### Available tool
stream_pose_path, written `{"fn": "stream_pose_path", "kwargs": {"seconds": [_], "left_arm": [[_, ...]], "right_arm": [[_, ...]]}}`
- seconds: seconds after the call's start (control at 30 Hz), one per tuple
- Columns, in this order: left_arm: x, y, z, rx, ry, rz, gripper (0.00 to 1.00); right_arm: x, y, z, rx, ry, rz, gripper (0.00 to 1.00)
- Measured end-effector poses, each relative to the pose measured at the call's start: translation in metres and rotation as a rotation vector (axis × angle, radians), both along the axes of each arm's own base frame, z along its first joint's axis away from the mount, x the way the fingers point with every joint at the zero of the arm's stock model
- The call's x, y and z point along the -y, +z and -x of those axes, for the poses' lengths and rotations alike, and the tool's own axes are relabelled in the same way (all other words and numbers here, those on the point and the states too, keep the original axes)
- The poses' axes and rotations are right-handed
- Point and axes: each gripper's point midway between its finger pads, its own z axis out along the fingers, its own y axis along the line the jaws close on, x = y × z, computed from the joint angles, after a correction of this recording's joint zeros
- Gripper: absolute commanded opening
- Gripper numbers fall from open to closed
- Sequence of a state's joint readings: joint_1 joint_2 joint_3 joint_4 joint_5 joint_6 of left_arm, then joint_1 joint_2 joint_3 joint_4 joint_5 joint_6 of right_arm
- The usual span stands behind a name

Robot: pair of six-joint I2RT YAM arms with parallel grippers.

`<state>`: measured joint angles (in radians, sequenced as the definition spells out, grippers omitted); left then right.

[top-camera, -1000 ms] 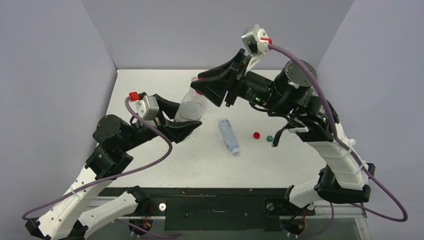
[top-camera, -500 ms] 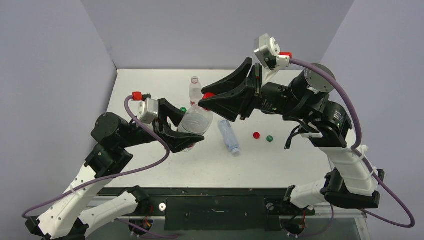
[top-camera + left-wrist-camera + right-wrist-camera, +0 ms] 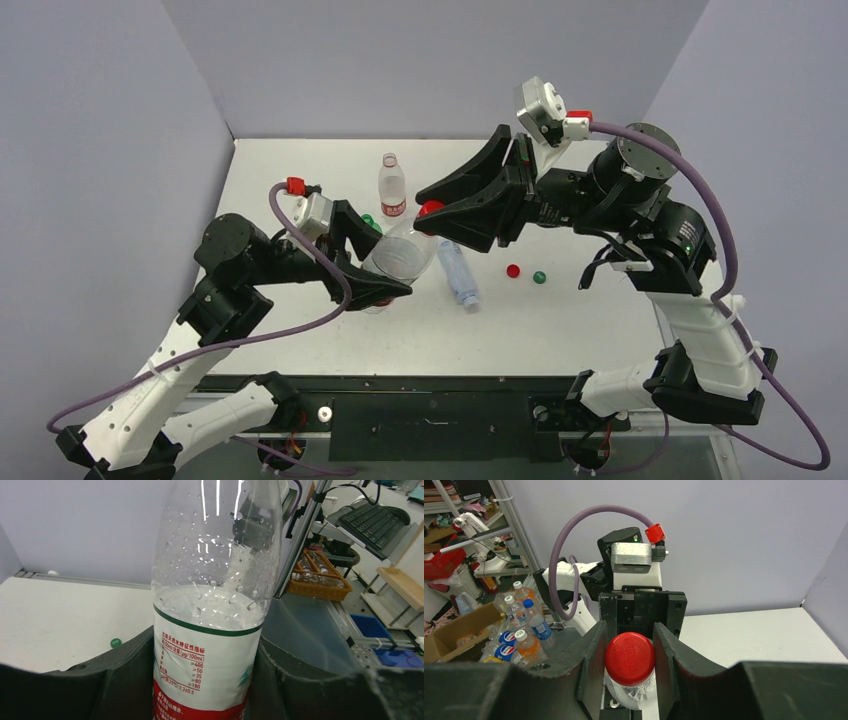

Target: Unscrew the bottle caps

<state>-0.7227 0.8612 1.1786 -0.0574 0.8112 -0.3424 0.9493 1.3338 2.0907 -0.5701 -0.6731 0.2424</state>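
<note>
Bottle (image 3: 398, 252) neck hidden behind right tool (image 3: 433, 213) and red cap (image 3: 629, 652)

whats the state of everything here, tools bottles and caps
left tool, shut on the held bottle
right tool, shut on the red cap
held bottle, tilted, some water inside
red cap, on the held bottle
back bottle, upright
pale-blue bottle, lying on its side
loose red cap, off, on the table
loose green cap, off, on the table
</note>
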Motion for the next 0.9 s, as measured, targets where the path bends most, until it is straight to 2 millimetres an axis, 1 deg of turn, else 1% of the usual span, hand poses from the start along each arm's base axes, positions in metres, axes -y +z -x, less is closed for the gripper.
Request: {"fn": "stream_pose_path", "kwargs": {"seconds": [0.1,0.13,0.17,0.2,0.23,0.27,0.33,0.47,0.6,0.67,0.77,0.9], "left_arm": [[0.000,-0.003,0.003,-0.023,-0.032,-0.012,0.00],[0.000,-0.004,0.004,-0.031,-0.040,-0.016,0.00],[-0.001,-0.004,0.004,-0.038,-0.044,-0.019,0.00],[-0.001,-0.005,0.004,-0.044,-0.044,-0.022,0.00],[-0.001,-0.005,0.003,-0.047,-0.040,-0.023,0.00],[-0.002,-0.005,0.000,-0.048,-0.027,-0.021,0.00],[-0.002,-0.002,-0.007,-0.034,0.012,-0.008,0.00],[-0.009,0.007,-0.029,0.019,0.162,0.035,0.00],[-0.016,0.006,-0.051,0.069,0.295,0.048,0.00],[-0.018,0.006,-0.058,0.091,0.338,0.050,0.00],[-0.021,0.006,-0.065,0.114,0.384,0.050,0.00],[-0.023,0.005,-0.071,0.131,0.415,0.050,0.00]], "right_arm": [[0.002,-0.004,0.002,0.004,0.009,0.019,0.00],[0.002,-0.005,0.002,0.006,0.008,0.022,0.06],[0.003,-0.006,0.002,0.007,0.003,0.027,0.16],[0.003,-0.007,0.000,0.007,-0.007,0.030,0.37],[0.003,-0.007,-0.002,0.004,-0.022,0.032,0.45],[0.004,-0.007,-0.006,-0.001,-0.047,0.031,0.63],[0.006,-0.007,-0.020,-0.020,-0.136,0.028,0.75],[0.014,-0.004,-0.051,-0.094,-0.335,-0.020,0.78],[0.017,0.002,-0.068,-0.161,-0.480,-0.094,0.80],[0.012,0.007,-0.069,-0.179,-0.509,-0.122,0.80],[-0.003,0.014,-0.064,-0.188,-0.498,-0.140,0.81],[-0.024,0.014,-0.067,-0.199,-0.492,-0.134,0.82]]}}
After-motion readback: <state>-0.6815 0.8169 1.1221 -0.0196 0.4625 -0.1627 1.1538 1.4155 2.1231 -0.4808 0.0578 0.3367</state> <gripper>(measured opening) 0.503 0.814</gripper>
